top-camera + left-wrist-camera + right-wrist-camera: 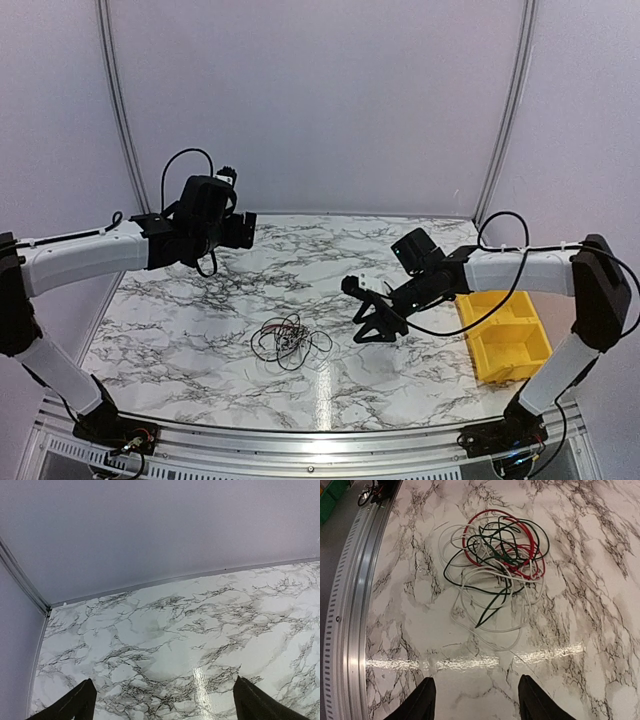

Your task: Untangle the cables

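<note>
The cables point(290, 342) lie as one tangled bundle of thin red, white and dark loops on the marble table, near its front middle. In the right wrist view the cables point(502, 555) sit ahead of my right gripper point(477, 697), which hovers low just short of the bundle; its fingers stand apart with only bare table between them. From above, the right gripper point(372, 325) is just right of the tangle. My left gripper point(245, 230) is raised high over the back left of the table. In its wrist view the left gripper point(165, 702) is wide open and holds nothing.
A yellow two-compartment bin point(505, 335) stands at the table's right edge, beneath the right arm. A metal rail point(300, 440) runs along the front edge, and the same rail point(345, 605) shows left of the tangle. White walls enclose the back and sides.
</note>
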{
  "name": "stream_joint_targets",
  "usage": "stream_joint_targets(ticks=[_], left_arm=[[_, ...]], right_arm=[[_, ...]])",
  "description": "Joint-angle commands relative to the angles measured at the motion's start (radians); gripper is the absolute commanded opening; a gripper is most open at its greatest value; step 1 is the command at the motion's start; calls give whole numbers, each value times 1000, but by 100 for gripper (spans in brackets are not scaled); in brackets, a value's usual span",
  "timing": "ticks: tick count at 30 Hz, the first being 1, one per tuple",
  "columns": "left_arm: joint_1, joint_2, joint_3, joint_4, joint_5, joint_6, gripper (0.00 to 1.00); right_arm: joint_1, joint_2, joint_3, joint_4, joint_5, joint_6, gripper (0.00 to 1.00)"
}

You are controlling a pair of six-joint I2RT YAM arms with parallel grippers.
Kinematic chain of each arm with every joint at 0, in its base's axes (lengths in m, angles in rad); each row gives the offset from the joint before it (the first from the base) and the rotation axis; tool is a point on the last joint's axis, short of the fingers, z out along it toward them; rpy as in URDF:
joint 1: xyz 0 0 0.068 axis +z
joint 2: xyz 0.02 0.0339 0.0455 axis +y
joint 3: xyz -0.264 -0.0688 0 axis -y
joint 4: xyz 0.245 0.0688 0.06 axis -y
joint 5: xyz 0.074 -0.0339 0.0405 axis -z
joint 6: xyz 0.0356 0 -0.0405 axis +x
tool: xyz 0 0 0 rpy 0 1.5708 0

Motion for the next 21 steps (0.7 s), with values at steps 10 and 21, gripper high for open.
stream_joint_targets(ticks=[10, 21], left_arm=[[24, 27, -107, 142, 448, 22, 92], [21, 16, -88, 109, 399, 20, 92]], right_arm=[[84, 246, 209, -8, -44, 94, 45], [116, 335, 275, -28, -23, 156, 9]])
